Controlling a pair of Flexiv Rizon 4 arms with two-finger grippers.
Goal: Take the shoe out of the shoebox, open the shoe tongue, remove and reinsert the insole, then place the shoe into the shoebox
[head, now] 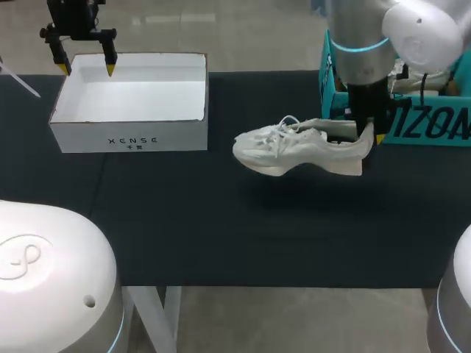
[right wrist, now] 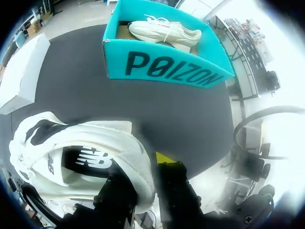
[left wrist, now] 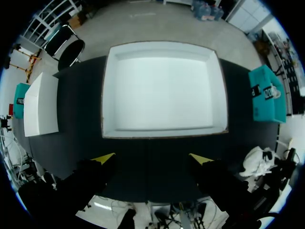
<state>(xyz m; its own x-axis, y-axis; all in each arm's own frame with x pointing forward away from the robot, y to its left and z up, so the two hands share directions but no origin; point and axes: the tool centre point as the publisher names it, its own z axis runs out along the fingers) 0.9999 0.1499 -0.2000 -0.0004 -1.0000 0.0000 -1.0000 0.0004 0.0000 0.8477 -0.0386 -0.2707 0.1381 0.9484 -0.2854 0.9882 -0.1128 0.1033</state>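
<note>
White shoes: one shoe (head: 298, 147) clenched in right hand (head: 370, 136), second shoe (right wrist: 164, 31) in teal shoebox (right wrist: 162, 67); left hand (head: 87, 70) released.

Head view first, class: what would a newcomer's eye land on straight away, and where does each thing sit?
A white shoe hangs over the dark table, right of centre, its heel clamped in the right arm's jaws. At far left sits an empty white box with the left arm's open jaws over its far left corner; a teal box stands far right.
</note>
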